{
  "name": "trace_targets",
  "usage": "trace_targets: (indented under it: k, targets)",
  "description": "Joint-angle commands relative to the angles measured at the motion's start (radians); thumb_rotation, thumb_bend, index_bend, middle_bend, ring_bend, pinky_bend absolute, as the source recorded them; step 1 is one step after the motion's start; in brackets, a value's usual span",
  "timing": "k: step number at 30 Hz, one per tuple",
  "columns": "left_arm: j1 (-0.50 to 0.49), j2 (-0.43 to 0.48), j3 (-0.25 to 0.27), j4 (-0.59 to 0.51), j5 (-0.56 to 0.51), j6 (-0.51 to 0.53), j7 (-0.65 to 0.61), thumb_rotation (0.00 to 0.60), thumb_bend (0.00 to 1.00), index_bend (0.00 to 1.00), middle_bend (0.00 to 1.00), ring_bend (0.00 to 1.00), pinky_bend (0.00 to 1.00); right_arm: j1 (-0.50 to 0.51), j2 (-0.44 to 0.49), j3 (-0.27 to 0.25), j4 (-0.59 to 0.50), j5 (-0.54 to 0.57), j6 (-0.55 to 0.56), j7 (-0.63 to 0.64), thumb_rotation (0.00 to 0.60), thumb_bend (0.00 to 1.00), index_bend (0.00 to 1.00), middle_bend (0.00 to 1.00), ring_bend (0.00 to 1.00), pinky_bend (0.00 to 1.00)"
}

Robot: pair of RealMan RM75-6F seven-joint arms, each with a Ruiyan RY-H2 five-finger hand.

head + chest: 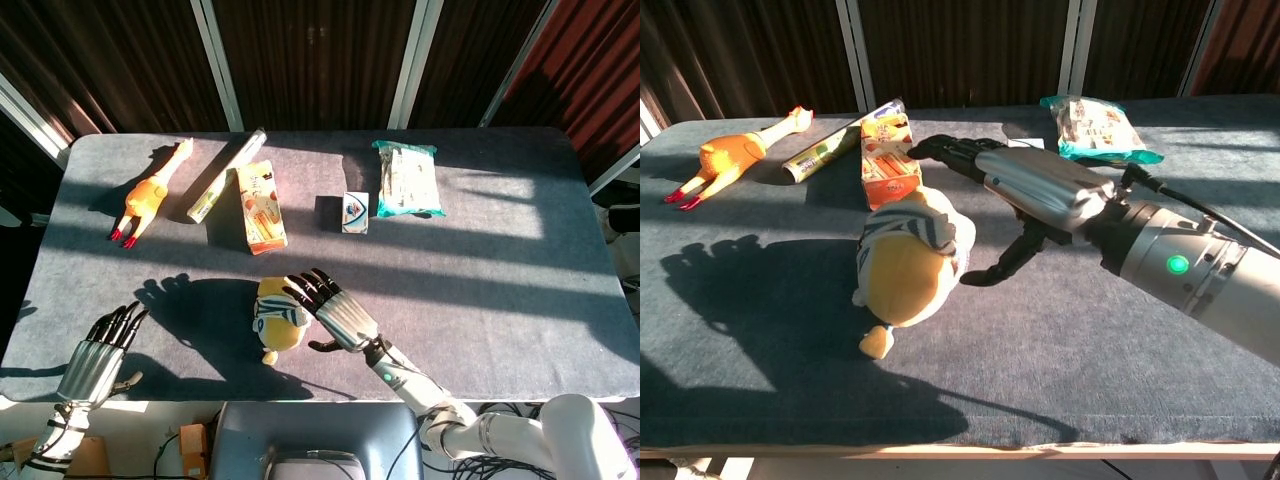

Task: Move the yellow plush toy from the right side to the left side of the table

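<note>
The yellow plush toy (277,322) (908,274), with a striped white band and a small yellow foot, lies on the grey table left of centre near the front edge. My right hand (333,311) (1025,190) hovers just to its right and above it, fingers spread apart, holding nothing. A gap shows between its thumb and the toy in the chest view. My left hand (100,351) hovers over the table's front left corner, fingers extended, empty.
Along the back lie an orange rubber chicken (150,192) (732,155), a long tube (226,175), an orange carton (261,207) (888,160), a small white box (354,212) and a teal snack bag (407,179) (1098,129).
</note>
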Motion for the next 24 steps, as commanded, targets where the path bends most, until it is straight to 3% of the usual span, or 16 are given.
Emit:
trace_targets:
  k: [1, 3, 9, 17, 24]
  targets:
    - [0.0, -0.001, 0.001, 0.0, 0.003, 0.0, 0.003, 0.6, 0.0, 0.0, 0.0, 0.05, 0.18, -0.016, 0.086, -0.009, -0.082, -0.025, 0.035, 0.004, 0.6, 0.03, 0.0, 0.0, 0.0, 0.0]
    - [-0.001, -0.001, 0.002, 0.001, 0.005, -0.001, 0.004, 0.6, 0.0, 0.0, 0.0, 0.05, 0.18, -0.047, 0.152, -0.025, -0.138, -0.033, 0.07, -0.023, 0.6, 0.03, 0.0, 0.0, 0.0, 0.0]
    - [-0.009, -0.005, 0.002, -0.003, 0.012, -0.01, 0.004, 0.6, 0.0, 0.0, 0.0, 0.05, 0.19, -0.226, 0.48, -0.165, -0.366, 0.015, 0.138, -0.217, 0.6, 0.01, 0.0, 0.0, 0.0, 0.0]
    - [-0.056, -0.053, -0.012, -0.055, 0.014, -0.074, 0.037, 0.6, 0.0, 0.0, 0.0, 0.05, 0.19, -0.389, 0.579, -0.23, -0.266, 0.004, 0.299, -0.135, 0.6, 0.0, 0.0, 0.0, 0.0, 0.0]
    - [-0.165, -0.123, -0.03, -0.08, 0.089, -0.174, 0.084, 0.6, 0.0, 0.0, 0.0, 0.0, 0.2, -0.473, 0.621, -0.246, -0.186, -0.042, 0.414, 0.079, 0.6, 0.0, 0.0, 0.0, 0.0, 0.0]
